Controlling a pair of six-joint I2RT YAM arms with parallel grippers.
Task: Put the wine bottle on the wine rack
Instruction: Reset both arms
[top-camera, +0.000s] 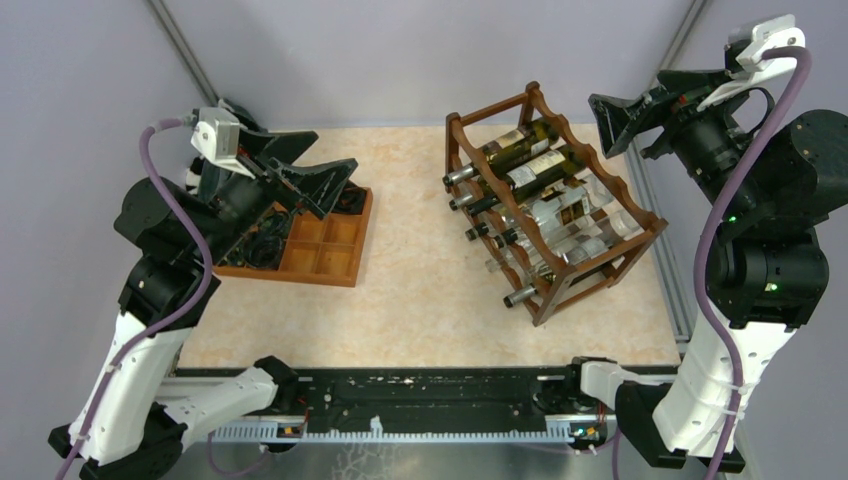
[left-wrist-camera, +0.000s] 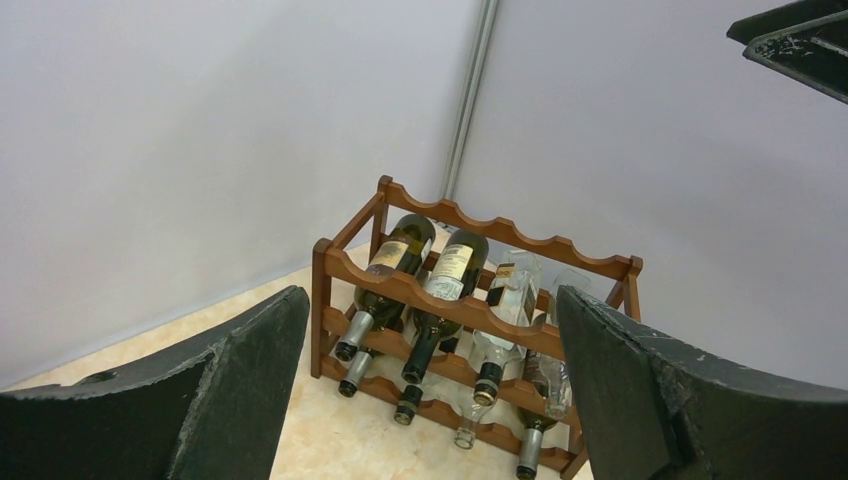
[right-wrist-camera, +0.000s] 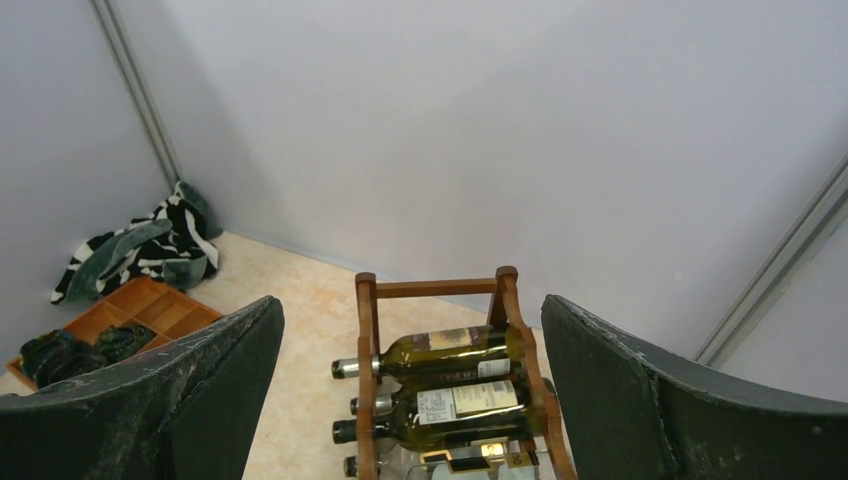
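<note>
While the left tool (top-camera: 320, 185) and right tool (top-camera: 620, 120) hang open, the wine bottles (top-camera: 515, 142) seen lie in the wine rack (top-camera: 546, 296), necks toward 8 o'clock, at 7 o'clock from the nearer right tool

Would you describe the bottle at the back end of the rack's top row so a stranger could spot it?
On the right side of the table stands a reddish wooden rack. Its top row ends, nearest the back wall, with a dark green bottle. Its label is tan, while the dark bottle beside it has a whiter one.
</note>
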